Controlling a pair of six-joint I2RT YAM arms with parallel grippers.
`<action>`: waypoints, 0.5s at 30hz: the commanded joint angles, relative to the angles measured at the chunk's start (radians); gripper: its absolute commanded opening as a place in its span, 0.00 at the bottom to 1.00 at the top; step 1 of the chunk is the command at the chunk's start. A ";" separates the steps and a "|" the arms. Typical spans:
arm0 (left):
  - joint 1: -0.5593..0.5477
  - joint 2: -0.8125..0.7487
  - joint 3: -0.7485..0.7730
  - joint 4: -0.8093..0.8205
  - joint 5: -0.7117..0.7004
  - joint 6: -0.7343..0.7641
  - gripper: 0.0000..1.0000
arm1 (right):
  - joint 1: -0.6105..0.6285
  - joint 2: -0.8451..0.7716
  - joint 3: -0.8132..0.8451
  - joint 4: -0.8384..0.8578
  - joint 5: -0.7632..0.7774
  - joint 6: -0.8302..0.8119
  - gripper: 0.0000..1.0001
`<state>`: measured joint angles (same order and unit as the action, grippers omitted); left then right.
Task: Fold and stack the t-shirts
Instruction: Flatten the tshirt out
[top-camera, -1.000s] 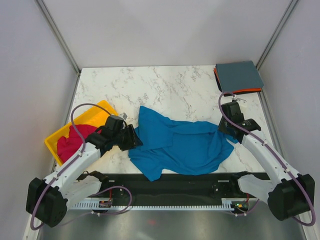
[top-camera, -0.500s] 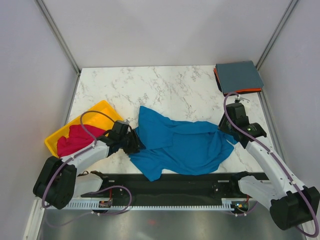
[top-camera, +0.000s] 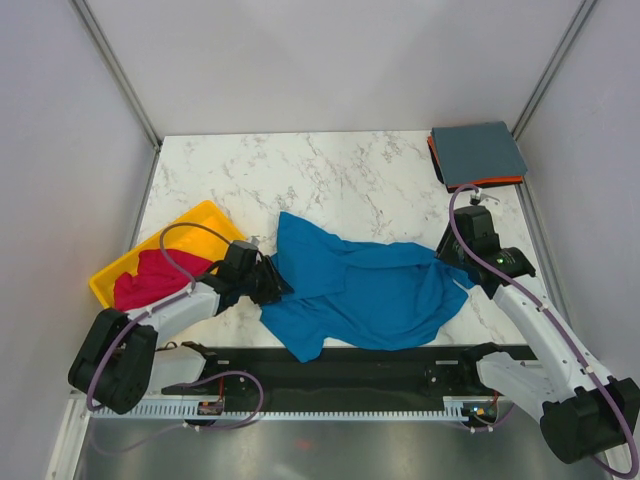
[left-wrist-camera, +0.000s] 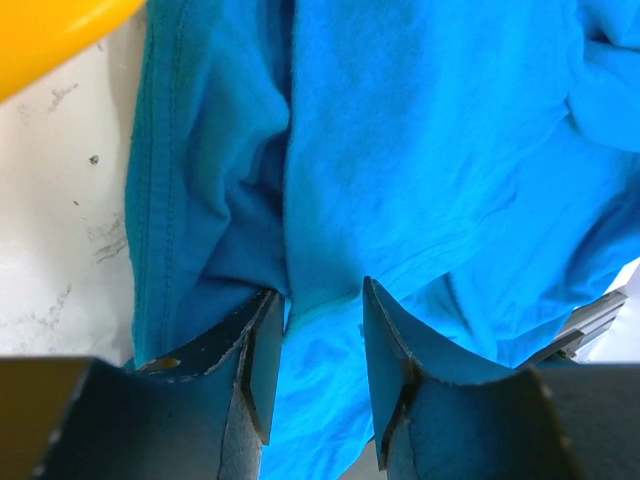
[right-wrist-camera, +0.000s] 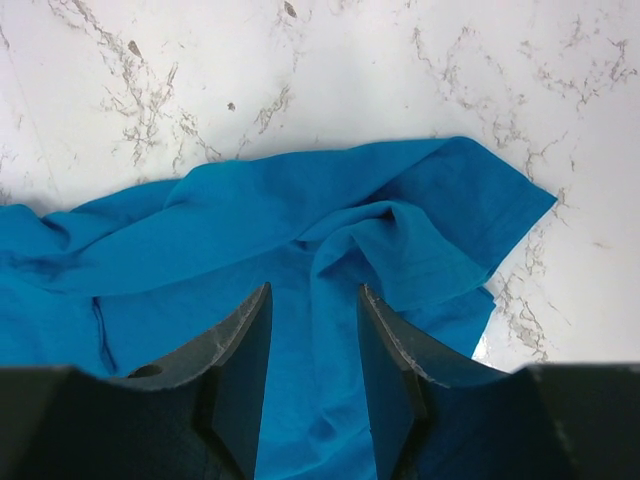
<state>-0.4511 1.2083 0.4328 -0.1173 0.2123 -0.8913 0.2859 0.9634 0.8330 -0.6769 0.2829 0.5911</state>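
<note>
The bright blue t-shirt (top-camera: 370, 290) lies crumpled across the table's near middle. My left gripper (top-camera: 272, 281) is low at its left edge; in the left wrist view the gripper (left-wrist-camera: 318, 292) is open, its jaws straddling a fold of the blue shirt (left-wrist-camera: 400, 150). My right gripper (top-camera: 455, 262) hovers at the shirt's right end; the right wrist view shows this gripper (right-wrist-camera: 315, 290) open over rumpled blue cloth (right-wrist-camera: 200, 260). A magenta-red t-shirt (top-camera: 145, 280) is bunched in the tray. A folded slate grey-blue t-shirt (top-camera: 478, 150) rests on an orange one (top-camera: 490, 183) at the far right corner.
The yellow tray (top-camera: 200, 218) sits at the left, close to my left arm; its rim (left-wrist-camera: 50, 25) shows in the left wrist view. White walls enclose the marble table (top-camera: 330, 180) on three sides. The arm bases run along the near edge.
My left arm dropped lower and slid right onto the blue shirt's left edge, its jaws narrowing. The right jaws widened a little over the shirt's right end.
</note>
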 joint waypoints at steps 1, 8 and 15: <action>-0.001 -0.038 -0.003 0.008 -0.011 -0.038 0.44 | -0.001 0.001 0.018 0.039 -0.017 0.007 0.48; -0.003 -0.067 -0.006 0.010 -0.004 -0.058 0.43 | -0.001 0.003 0.005 0.053 -0.025 0.009 0.48; -0.006 -0.046 0.007 0.031 0.013 -0.066 0.38 | -0.001 0.008 -0.008 0.054 -0.030 0.009 0.48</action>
<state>-0.4515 1.1572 0.4316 -0.1234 0.2146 -0.9241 0.2859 0.9668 0.8322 -0.6483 0.2611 0.5911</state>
